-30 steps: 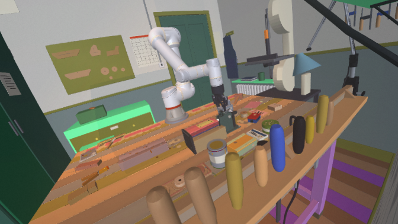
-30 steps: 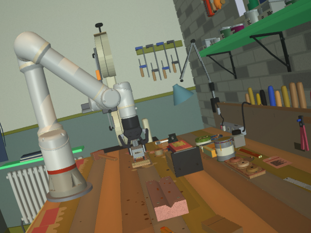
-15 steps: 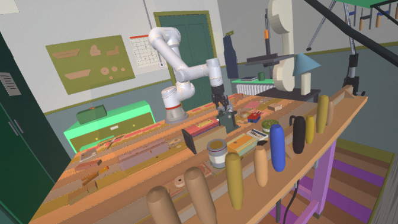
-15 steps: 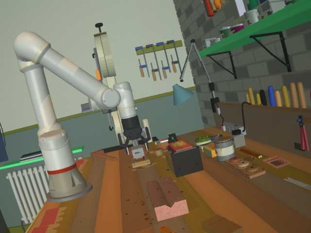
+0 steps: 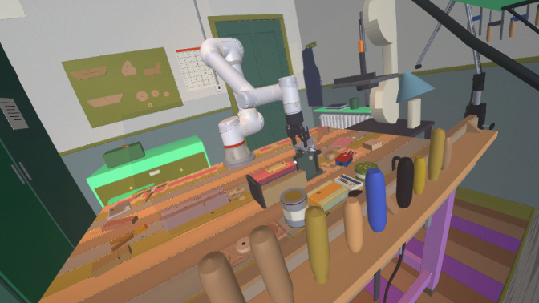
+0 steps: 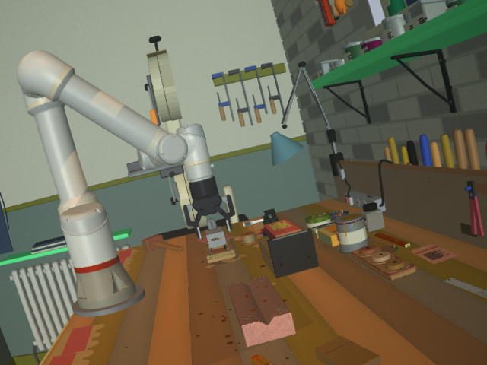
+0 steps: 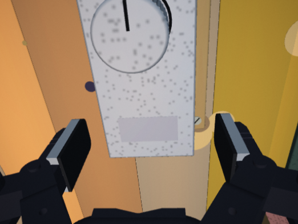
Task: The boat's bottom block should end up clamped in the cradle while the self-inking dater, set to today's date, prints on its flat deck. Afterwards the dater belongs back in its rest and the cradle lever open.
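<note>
The wooden rest (image 6: pixel 221 256) is mostly hidden under the self-inking dater (image 6: pixel 216 237), a speckled grey body with a round knob on top (image 7: pixel 130 34) and a pale label plate. The dater stands upright on the rest near the middle of the bench. In the side camera a dark green cradle (image 5: pixel 311 163) partly hides the dater. The pink V-grooved block (image 6: pixel 261 310) lies nearer the front, apart from them. I cannot tell the boat's bottom block among the bench parts. My gripper (image 6: pixel 211 222) hangs just over the dater's top, open and holding nothing (image 7: pixel 148 148).
A black box (image 6: pixel 292 252) stands close to the right of the dater, with a red-topped block (image 6: pixel 281 228) behind it. A paint can (image 6: pixel 351 232) and a tray of wooden wheels (image 6: pixel 382 259) lie further right. A mallet (image 6: pixel 161 244) lies to the left.
</note>
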Motion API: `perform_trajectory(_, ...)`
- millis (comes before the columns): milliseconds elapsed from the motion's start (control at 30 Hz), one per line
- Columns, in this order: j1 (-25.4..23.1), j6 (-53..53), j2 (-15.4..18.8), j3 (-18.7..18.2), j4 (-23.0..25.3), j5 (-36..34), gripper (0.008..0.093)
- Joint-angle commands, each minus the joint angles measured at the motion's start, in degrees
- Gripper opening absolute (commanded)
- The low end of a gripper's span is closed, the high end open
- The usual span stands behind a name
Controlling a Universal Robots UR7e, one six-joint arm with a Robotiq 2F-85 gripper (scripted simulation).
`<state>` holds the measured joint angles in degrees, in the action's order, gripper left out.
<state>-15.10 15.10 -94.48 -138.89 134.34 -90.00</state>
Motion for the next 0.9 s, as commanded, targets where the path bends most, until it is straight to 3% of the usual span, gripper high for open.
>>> perform_trajectory(0,0.0,0.0,-0.5,0.3,-0.6,0.0,0.083)
perform_trajectory(333,0.0,0.0,-4.3,2.8,-6.9,0.0,0.083)
perform_trajectory(667,0.0,0.0,-5.5,3.8,-9.2,0.0,0.083)
perform_trajectory(867,0.0,0.0,-11.8,11.7,-23.1,0.0,0.083)
